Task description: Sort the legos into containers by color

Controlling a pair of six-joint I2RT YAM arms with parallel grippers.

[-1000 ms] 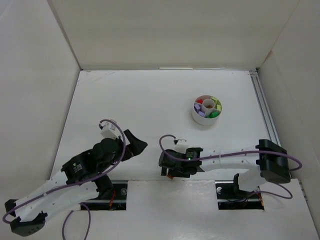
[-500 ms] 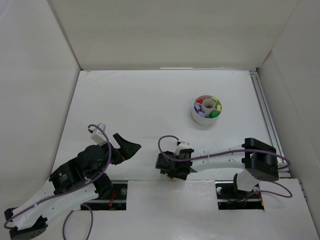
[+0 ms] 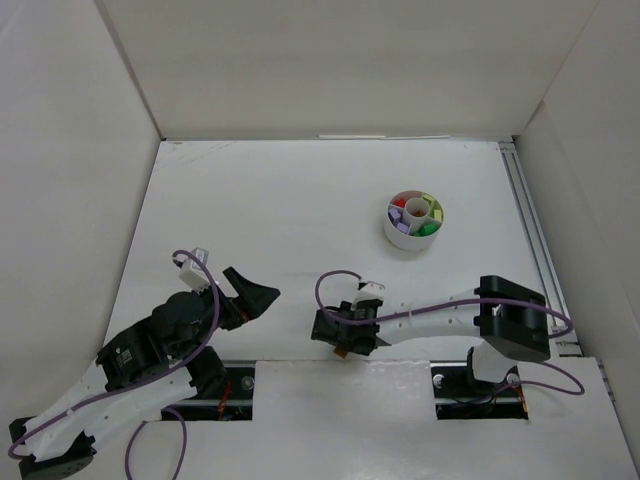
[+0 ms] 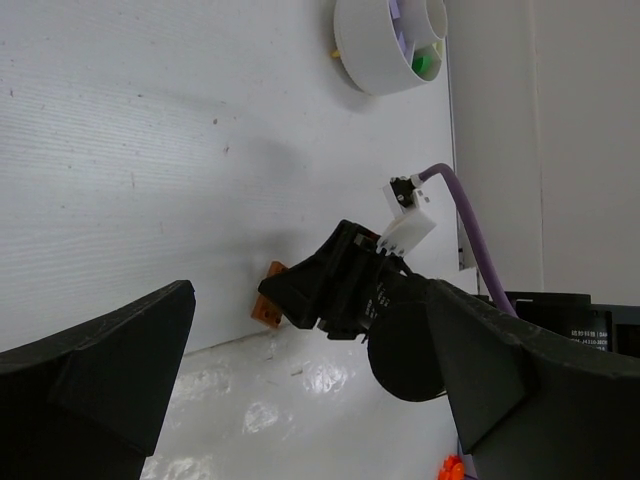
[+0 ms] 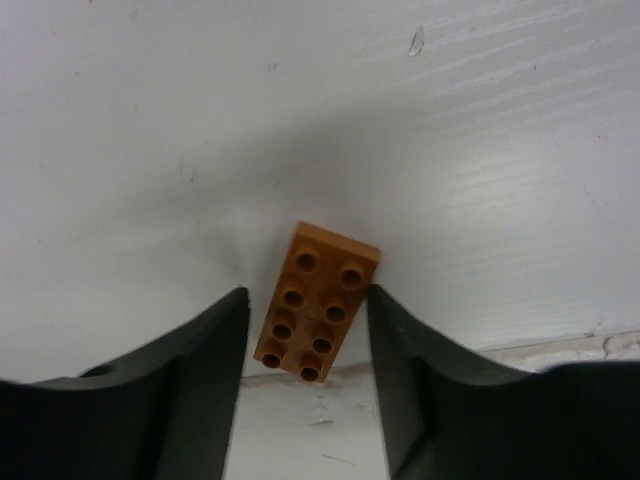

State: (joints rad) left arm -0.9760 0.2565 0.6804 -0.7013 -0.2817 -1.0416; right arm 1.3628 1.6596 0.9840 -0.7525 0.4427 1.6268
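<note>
- The white dish (image 3: 414, 221) sits far right on the counter (image 3: 280, 200), and its wedges hold red (image 3: 397, 202), yellow (image 3: 436, 210), green (image 3: 428, 229) and purple (image 3: 401, 228) legos.
- An orange brick (image 5: 317, 300) lies flat, studs up, at the counter's near edge, well apart from the dish.
- The right tool (image 3: 340, 345) straddles it, fingers parted and not clamped.
- The left tool (image 3: 258, 296) gapes wide and is empty.

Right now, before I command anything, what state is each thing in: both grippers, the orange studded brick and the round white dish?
Left gripper: open, empty, above the table.
Right gripper: open, straddling the orange brick, not clamped.
Flat orange eight-stud plastic brick: lying studs up on the table, not yet sorted.
Round white compartmented dish: upright, already holding coloured bricks.
</note>
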